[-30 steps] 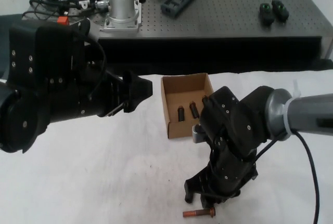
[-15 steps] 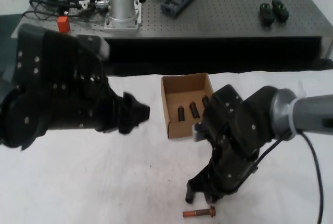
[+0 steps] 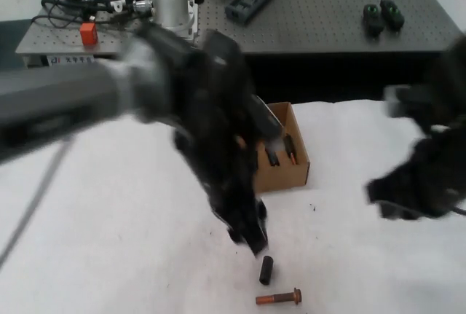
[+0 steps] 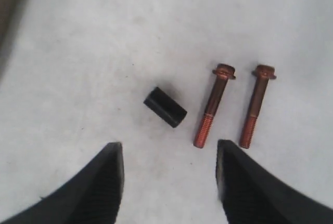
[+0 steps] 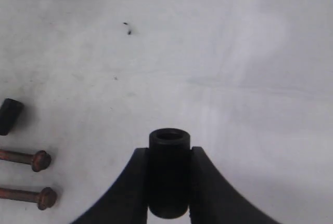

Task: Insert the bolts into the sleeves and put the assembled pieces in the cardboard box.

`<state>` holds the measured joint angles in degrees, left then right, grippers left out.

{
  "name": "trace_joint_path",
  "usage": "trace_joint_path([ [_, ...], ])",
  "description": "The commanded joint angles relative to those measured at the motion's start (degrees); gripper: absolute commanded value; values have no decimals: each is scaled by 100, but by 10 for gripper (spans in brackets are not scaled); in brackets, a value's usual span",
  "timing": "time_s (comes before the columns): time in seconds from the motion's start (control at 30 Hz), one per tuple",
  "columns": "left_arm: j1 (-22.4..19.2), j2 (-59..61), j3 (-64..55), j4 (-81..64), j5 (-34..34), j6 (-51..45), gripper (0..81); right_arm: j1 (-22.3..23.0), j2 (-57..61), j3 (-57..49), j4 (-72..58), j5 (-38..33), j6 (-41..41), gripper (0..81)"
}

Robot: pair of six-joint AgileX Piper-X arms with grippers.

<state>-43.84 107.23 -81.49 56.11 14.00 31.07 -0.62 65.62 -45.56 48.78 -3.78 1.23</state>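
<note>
Over the counter (image 3: 109, 219), toward its near edge, the left end effector (image 4: 167, 154) hangs released above a loose sleeve (image 4: 165, 107). This lies near, not touching, a first bolt (image 4: 214, 104) and a second bolt (image 4: 257, 105). Right end effector (image 5: 169, 154) grasps another sleeve (image 5: 168, 177). Cardboard box (image 3: 284, 174), farther back, holds dark pieces (image 3: 271, 157).

2 copper bolts (image 4: 214, 105) (image 4: 256, 105) lie flat, parallel; black loose sleeve (image 4: 165, 107) lies beside them; held sleeve (image 5: 169, 174) sits clamped in right gripper (image 5: 169, 187).
</note>
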Motion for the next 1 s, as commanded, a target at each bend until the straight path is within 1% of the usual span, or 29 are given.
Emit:
trace_joint_path([
  [0.0, -12, -30, -64, 130, -115, 86, 391, -293, -353, 184, 22, -301, -123, 16],
  [0.1, -297, 388, -317, 269, -489, 424, 391, -640, -776, 429, 37, -558, -123, 16],
  [0.17, -433, 579, -398, 231, -796, 538, 391, -748, -943, 524, 110, -624, -179, 16],
  [0.43, -797, 937, -586, 52, -826, 555, 391, -759, -1059, 665, 232, -624, -178, 16],
  [0.5, -839, 935, -586, -120, -826, 539, 384, -759, -1059, 665, 232, -624, -178, 16],
  [0.67, -853, 935, -586, -331, -717, 539, 319, -759, -1059, 665, 232, -624, -178, 16],
  [0.77, -853, 950, -586, -242, -557, 532, 318, -759, -1059, 665, 232, -624, -178, 16],
  [0.97, -853, 1127, -586, -68, -575, 515, 318, -759, -1059, 665, 231, -725, -178, 16],
])
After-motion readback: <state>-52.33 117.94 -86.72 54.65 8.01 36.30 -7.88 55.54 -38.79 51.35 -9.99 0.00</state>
